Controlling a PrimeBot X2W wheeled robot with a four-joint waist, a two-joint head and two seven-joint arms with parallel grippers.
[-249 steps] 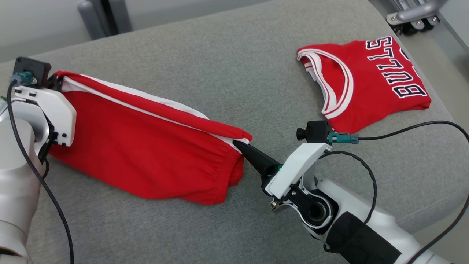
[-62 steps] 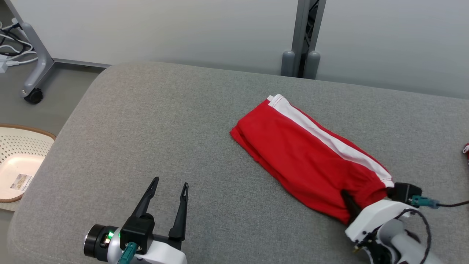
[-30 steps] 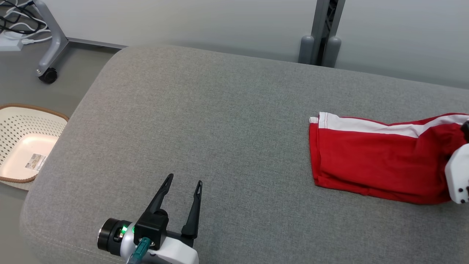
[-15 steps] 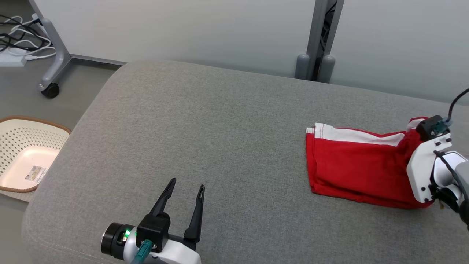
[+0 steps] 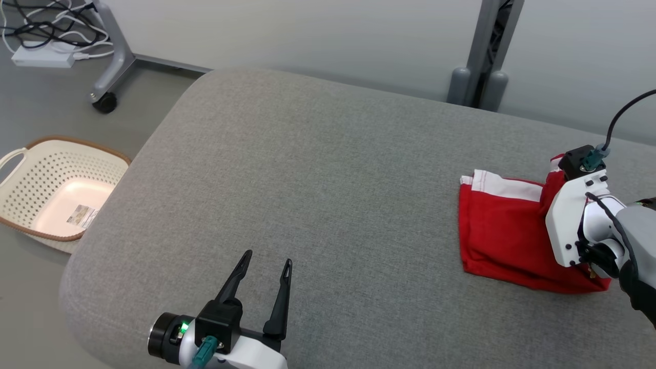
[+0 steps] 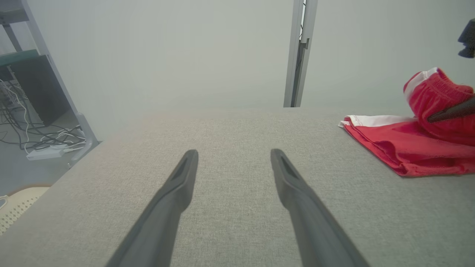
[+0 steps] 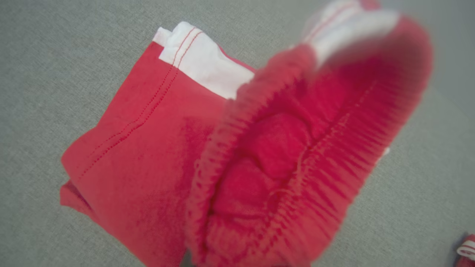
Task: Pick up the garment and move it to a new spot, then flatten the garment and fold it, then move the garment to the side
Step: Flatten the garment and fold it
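Now, garment (image 5: 499,236) in right gripper (image 6: 436,118).

Wide grey fabric cushion (image 5: 328,179) across the middle, rounded at its left corners. Beyond it, plain pale wall (image 5: 307,36) split by a grey metal post (image 5: 487,46). Grey floor (image 5: 46,113) at left, with a cream perforated basket (image 5: 56,166), brown-rimmed, beside the cushion. Farther off, a grey stand leg (image 5: 115,56) on a black castor (image 5: 105,102), a white power strip (image 5: 43,56), tangled cables (image 5: 61,25). Soft, even light.
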